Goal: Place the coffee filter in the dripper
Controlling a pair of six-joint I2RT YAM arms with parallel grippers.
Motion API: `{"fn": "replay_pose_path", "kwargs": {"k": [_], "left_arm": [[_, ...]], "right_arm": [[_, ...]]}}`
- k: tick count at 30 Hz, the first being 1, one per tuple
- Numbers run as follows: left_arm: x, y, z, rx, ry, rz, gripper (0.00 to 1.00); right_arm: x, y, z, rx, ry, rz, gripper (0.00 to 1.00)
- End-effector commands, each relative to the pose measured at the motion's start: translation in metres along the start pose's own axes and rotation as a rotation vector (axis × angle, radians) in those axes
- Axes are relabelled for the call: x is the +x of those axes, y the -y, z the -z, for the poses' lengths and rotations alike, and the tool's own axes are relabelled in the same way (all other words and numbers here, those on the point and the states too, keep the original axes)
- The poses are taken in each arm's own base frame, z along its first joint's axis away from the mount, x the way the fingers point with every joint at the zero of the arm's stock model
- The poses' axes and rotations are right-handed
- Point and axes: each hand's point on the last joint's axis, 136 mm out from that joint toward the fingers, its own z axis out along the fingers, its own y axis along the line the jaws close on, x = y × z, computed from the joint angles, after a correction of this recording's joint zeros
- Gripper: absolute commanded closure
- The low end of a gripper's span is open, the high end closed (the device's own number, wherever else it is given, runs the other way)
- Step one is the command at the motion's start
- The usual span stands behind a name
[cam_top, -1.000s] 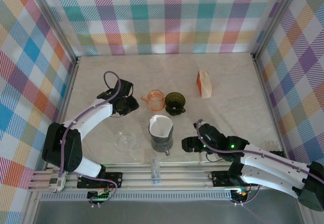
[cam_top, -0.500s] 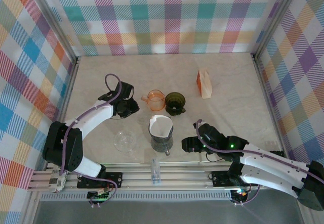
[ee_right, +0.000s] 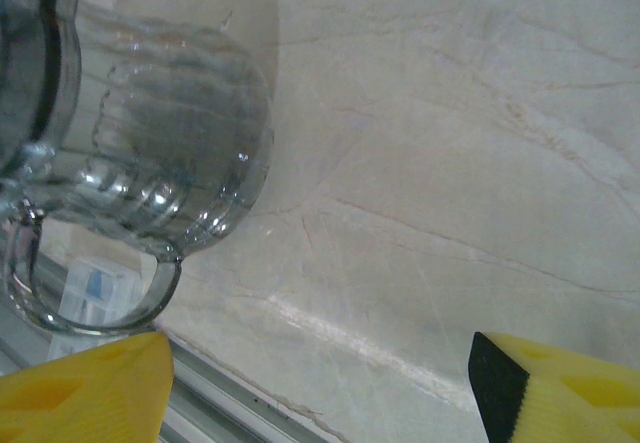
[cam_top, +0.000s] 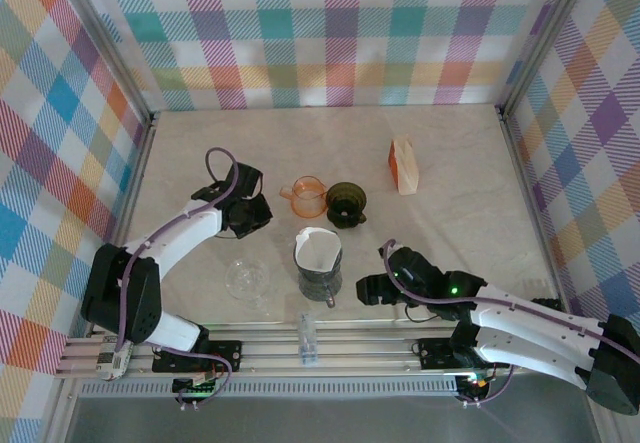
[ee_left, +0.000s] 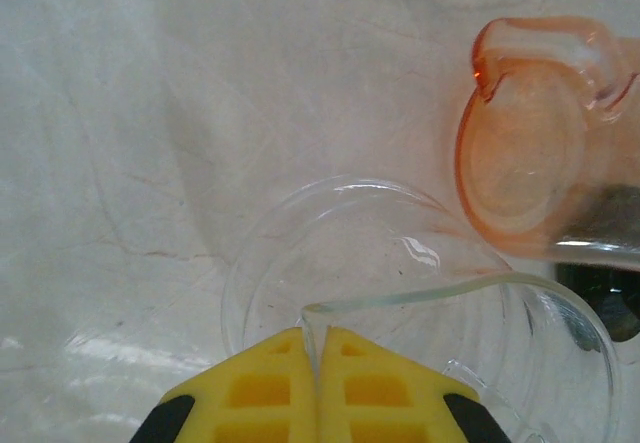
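Near the front middle of the worktop point(cam_top: 470, 213) we see the white coffee filter point(cam_top: 318, 249) sitting inside the grey glass dripper point(cam_top: 322, 281). Just to its right stands the right end effector point(cam_top: 368, 288), jaws wide, holding nothing and not touching the dripper. Further back on the left, the left end effector point(cam_top: 250, 211) is closed tight beside the orange cup point(cam_top: 308, 197), apart from the filter.

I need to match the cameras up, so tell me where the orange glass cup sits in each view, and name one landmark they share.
Top external: the orange glass cup stands near the middle of the table, just left of the dark green glass.
Left wrist: the cup is in the upper right corner, above a clear glass rim.
Shared landmark: the dark green glass beside the cup; in the left wrist view it is probably the dark patch at the right edge.
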Motion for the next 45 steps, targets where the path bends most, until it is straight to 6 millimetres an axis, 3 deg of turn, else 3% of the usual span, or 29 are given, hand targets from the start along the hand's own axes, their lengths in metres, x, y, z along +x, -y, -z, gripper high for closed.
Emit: {"fn": "replay_pose_path", "kwargs": {"k": [1,2,4,12,18,27,35,39,45], "left_arm": [[0.012,-0.03,0.013,-0.071,-0.038,0.041,1.0],[0.014,-0.035,0.015,-0.069,-0.043,0.058,1.0],[0.014,-0.044,0.022,-0.061,-0.041,0.087,1.0],[0.016,-0.066,0.052,-0.036,0.02,0.141,1.0],[0.021,-0.071,0.054,-0.024,0.005,0.161,1.0],[0.023,-0.073,0.052,-0.008,-0.004,0.166,1.0],[0.024,-0.073,0.049,0.003,-0.01,0.169,1.0],[0.023,-0.073,0.049,0.005,-0.009,0.172,1.0],[0.019,-0.075,0.055,0.011,0.007,0.186,1.0]], "right_arm": [[0.0,-0.02,-0.005,-0.116,-0.002,0.049,0.19],[0.001,-0.023,-0.007,-0.133,-0.01,0.057,0.12],[0.004,-0.029,-0.011,-0.171,-0.023,0.073,0.08],[0.004,-0.052,-0.029,-0.271,-0.02,0.132,0.13],[0.004,-0.067,-0.04,-0.314,0.014,0.202,0.13],[0.0,-0.062,-0.047,-0.285,0.063,0.219,0.13],[0.001,-0.051,-0.036,-0.254,0.089,0.214,0.16],[0.002,-0.046,-0.031,-0.24,0.097,0.21,0.22],[0.009,-0.043,-0.041,-0.242,0.074,0.212,0.41]]}}
